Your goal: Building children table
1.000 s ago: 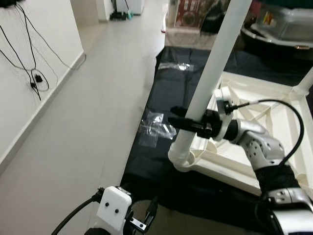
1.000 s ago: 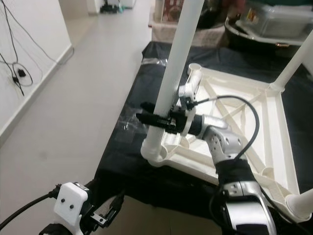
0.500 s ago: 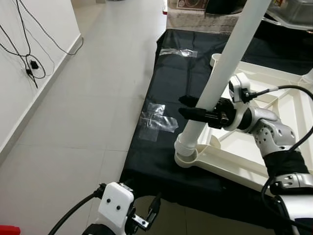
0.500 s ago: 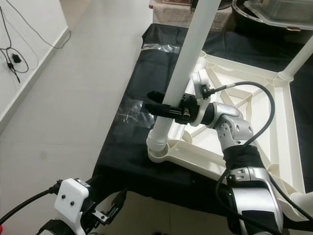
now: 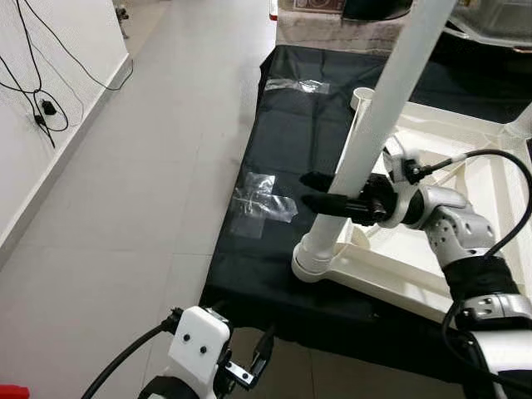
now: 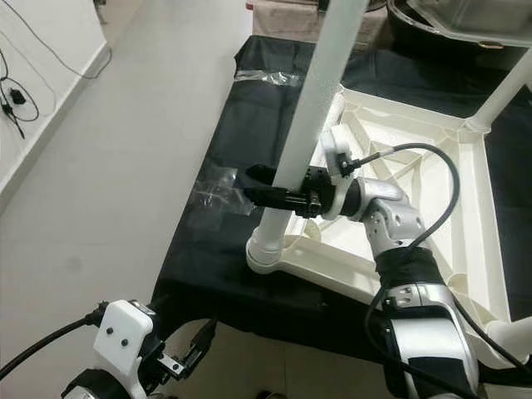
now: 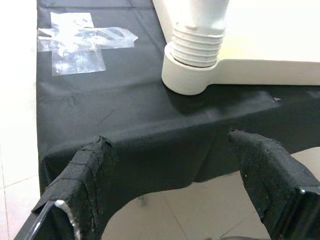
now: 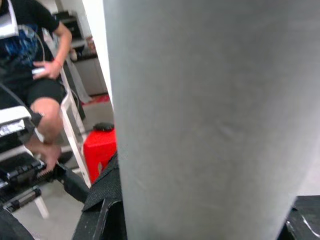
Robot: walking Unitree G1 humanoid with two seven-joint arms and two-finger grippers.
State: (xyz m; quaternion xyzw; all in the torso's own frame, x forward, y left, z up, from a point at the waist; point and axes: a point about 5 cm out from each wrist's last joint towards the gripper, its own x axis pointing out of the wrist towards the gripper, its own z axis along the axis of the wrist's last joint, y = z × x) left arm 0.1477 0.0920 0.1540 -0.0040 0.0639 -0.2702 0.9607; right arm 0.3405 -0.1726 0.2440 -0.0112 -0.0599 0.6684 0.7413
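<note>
The white children's table top (image 5: 391, 279) lies upside down on a black cloth. A long white leg (image 5: 391, 91) stands in its near left corner socket (image 5: 312, 266), leaning slightly, with its threads (image 7: 197, 44) showing above the socket. My right gripper (image 5: 309, 189) is shut on this leg a little above the socket, and the leg (image 8: 200, 115) looms large in the right wrist view. A second leg (image 6: 504, 83) stands at the far right corner. My left gripper (image 7: 170, 142) hangs open and holds nothing, low beside the cloth's front edge.
The black cloth (image 5: 291, 133) has a cross of clear tape (image 5: 262, 196) left of the socket. Pale tiled floor (image 5: 141, 191) runs along the left, with cables (image 5: 37, 108) on the white wall. A person (image 8: 35, 70) sits near a red box (image 8: 100, 147).
The camera has tilted and shifted, so the whole scene sits differently. My right gripper keeps its hold on the leg, and the leg's base looks settled lower in the socket.
</note>
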